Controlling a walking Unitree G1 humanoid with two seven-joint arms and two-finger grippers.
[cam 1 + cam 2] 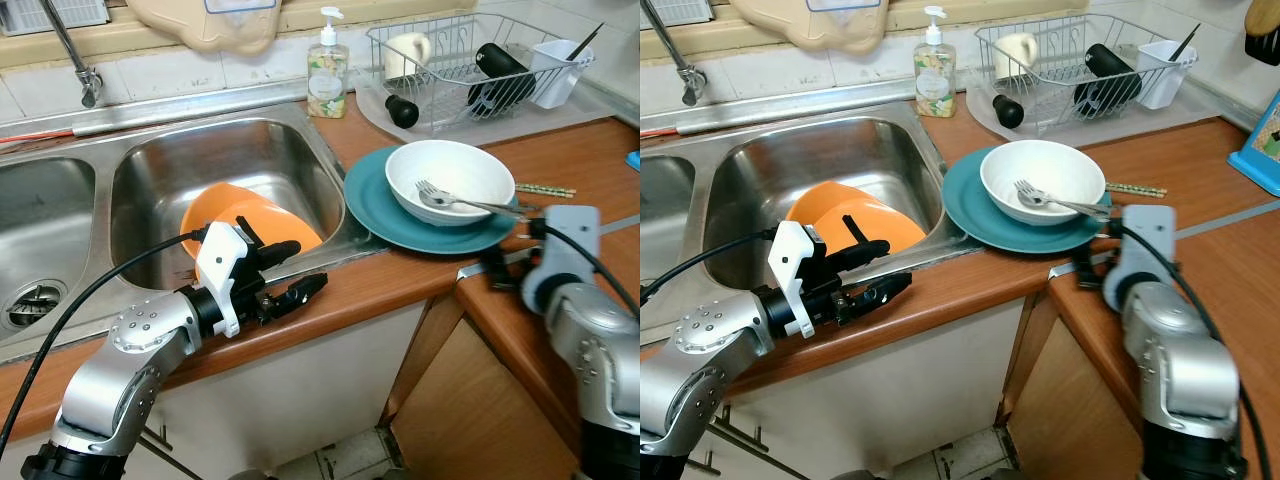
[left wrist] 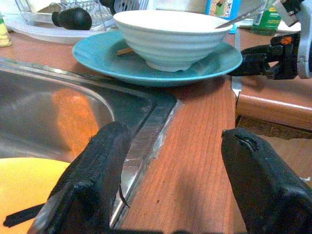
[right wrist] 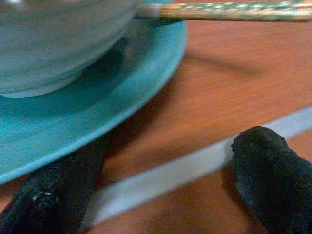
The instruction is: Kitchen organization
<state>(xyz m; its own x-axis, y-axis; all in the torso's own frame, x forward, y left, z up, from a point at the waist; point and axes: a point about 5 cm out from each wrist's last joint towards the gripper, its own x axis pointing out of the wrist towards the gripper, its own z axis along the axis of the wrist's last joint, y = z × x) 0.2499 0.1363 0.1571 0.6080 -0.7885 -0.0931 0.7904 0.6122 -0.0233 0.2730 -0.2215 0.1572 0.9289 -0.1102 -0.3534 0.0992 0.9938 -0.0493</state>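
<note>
While the white bowl [image 1: 450,180] with its fork [image 1: 455,200] sat on the teal plate [image 1: 370,205] beside the sink [image 1: 300,150], the right gripper [image 3: 161,180] lay open and empty at the plate's rim, apparently to grasp it; the left gripper [image 2: 170,190] hovered open over the counter edge, empty, near the orange bowl [image 1: 245,225] in the sink.

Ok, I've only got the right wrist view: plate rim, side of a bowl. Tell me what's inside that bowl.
Observer: A fork lies in the bowl, its handle sticking out over the rim toward the right gripper.
Operator: Now give me the left gripper's position.
Observer: The left gripper hangs over the counter at the front edge of the sink, fingers open, pointing toward the plate.
Operator: Report what's in the sink.
Observer: An orange bowl, tilted against the sink's front wall.
</note>
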